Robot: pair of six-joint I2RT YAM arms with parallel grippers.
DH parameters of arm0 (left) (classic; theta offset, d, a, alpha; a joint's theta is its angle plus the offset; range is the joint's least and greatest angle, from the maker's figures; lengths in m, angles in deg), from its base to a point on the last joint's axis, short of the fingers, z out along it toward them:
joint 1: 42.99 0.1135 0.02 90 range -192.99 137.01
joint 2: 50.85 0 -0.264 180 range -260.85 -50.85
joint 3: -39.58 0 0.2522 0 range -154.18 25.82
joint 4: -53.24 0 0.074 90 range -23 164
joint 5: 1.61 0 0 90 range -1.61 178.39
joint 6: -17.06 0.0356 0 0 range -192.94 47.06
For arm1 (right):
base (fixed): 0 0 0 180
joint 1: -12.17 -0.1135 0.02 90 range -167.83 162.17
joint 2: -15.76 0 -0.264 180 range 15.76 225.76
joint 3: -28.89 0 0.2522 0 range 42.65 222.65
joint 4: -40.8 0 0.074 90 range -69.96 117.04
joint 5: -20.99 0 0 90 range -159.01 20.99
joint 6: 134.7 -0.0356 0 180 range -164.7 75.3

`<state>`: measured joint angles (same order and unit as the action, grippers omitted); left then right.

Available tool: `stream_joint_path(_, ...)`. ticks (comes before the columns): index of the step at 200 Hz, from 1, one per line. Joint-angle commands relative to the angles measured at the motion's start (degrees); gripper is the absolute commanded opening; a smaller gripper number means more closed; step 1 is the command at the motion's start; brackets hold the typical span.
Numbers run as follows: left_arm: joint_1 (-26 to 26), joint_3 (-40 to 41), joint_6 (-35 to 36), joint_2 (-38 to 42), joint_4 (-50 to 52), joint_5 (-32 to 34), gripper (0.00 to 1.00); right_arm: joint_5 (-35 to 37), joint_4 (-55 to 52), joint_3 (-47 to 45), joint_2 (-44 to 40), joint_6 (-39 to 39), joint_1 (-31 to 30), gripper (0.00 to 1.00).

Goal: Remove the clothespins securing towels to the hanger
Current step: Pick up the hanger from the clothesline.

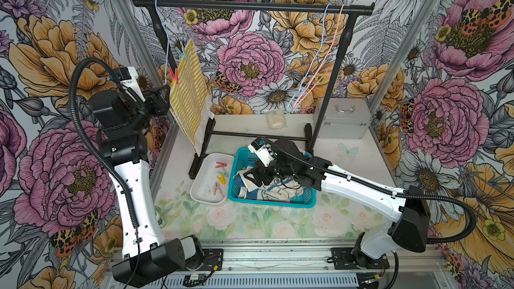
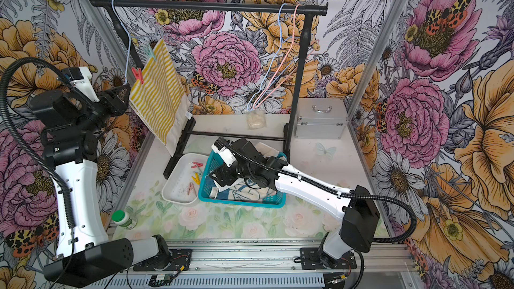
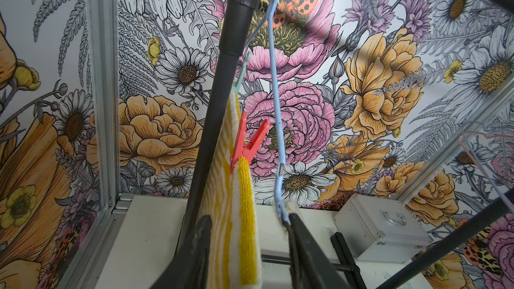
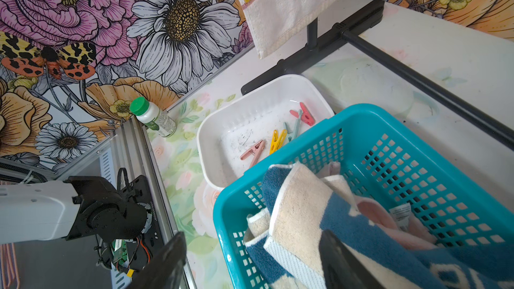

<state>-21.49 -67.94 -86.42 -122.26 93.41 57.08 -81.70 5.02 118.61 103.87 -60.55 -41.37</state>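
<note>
Two pins are clipped on the striped towel [image 1: 189, 93]: a mint pin [image 1: 180, 51] farther back on its top edge and a red pin [image 1: 173, 75] at its near top corner. Both are fixed to the blue hanger [image 1: 166, 37], which is hung at the left end of the rack [image 1: 250, 5]. The left gripper [image 1: 166, 91] is raised to the towel's near edge, just below the red pin. In the left wrist view its jaws are seen spread to either side of that edge with a gap on one side, so nothing is clamped. One finger [image 3: 303, 246] is set right at the hanger's lower bend, and contact cannot be told. The right gripper [image 1: 247, 181] is held low over the basket [image 1: 272, 202] in the middle of the scene, jaws wide apart and nothing grasped. A cream-and-blue towel [image 4: 300, 207] and a pink towel [image 4: 372, 212] are heaped in the basket. Just left of it, in the tray [image 1: 200, 184], four loose pins are laid: a second red pin [image 4: 304, 113], a second mint pin [image 4: 296, 127], a yellow pin [image 4: 276, 140] and a pink pin [image 4: 253, 151].
</note>
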Motion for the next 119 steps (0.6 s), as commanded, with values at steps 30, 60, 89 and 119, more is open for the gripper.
stream_joint_path(30, -1.23, -2.11, 1.16, -1.04, 1.46, 2.13, 0.29, 0.13, 1.61, -0.9, -1.2, -0.57, 0.19, 0.75)
stream_joint_path(60, -1.61, -2.83, 1.13, -1.36, 1.67, 2.37, 0.16, 0.21, 1.76, -1.42, -1.48, -0.6, 0.24, 0.75)
stream_joint_path(89, -2.24, -3.74, 1.02, -1.27, 1.85, 2.96, 0.0, 0.21, 2.08, -1.96, -1.57, -0.58, 0.26, 0.75)
stream_joint_path(119, -3.39, -6.1, 1.3, -1.62, 2.91, 4.1, 0.0, 0.19, 2.58, -1.97, -1.46, -0.53, 0.19, 0.75)
